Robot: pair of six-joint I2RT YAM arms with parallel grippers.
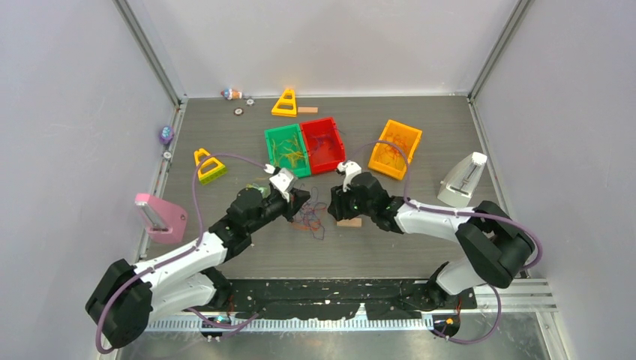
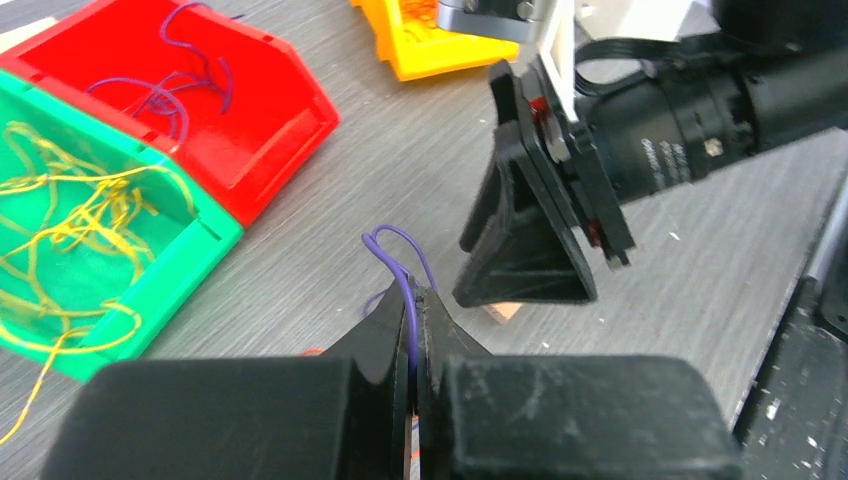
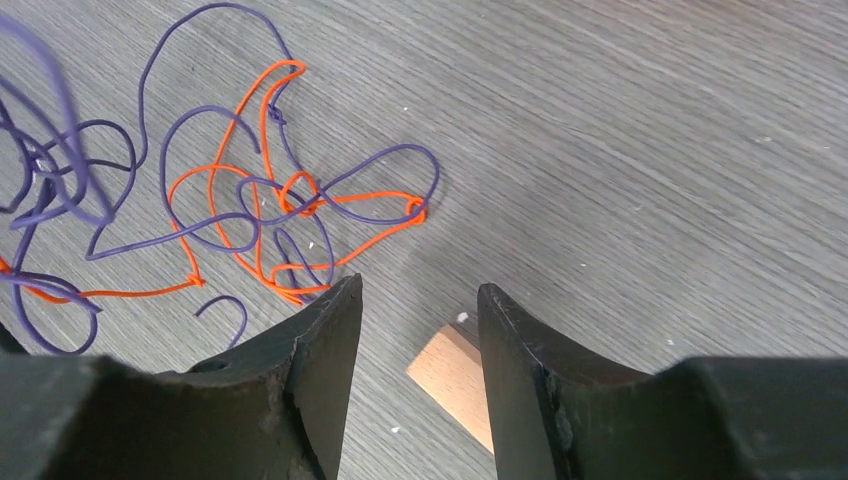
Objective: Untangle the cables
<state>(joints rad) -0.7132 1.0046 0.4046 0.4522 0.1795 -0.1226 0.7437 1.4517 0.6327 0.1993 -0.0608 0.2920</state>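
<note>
A tangle of thin purple and orange cables (image 3: pixel 250 205) lies on the grey table; it also shows between both grippers in the top view (image 1: pixel 311 219). My left gripper (image 2: pixel 417 292) is shut on a purple cable (image 2: pixel 400 265), which loops out above the fingertips. In the top view the left gripper (image 1: pixel 302 196) sits at the tangle's left. My right gripper (image 3: pixel 418 285) is open and empty, just right of the tangle, above a small wooden block (image 3: pixel 455 378). In the top view the right gripper (image 1: pixel 335 201) faces the left one.
A green bin (image 1: pixel 286 150) holds yellow cables, a red bin (image 1: pixel 324 144) holds purple cables, an orange bin (image 1: pixel 394 148) stands to the right. Yellow triangle stands (image 1: pixel 285 103) (image 1: pixel 209 166), a pink object (image 1: pixel 159 216) and a white object (image 1: pixel 463 180) stand around.
</note>
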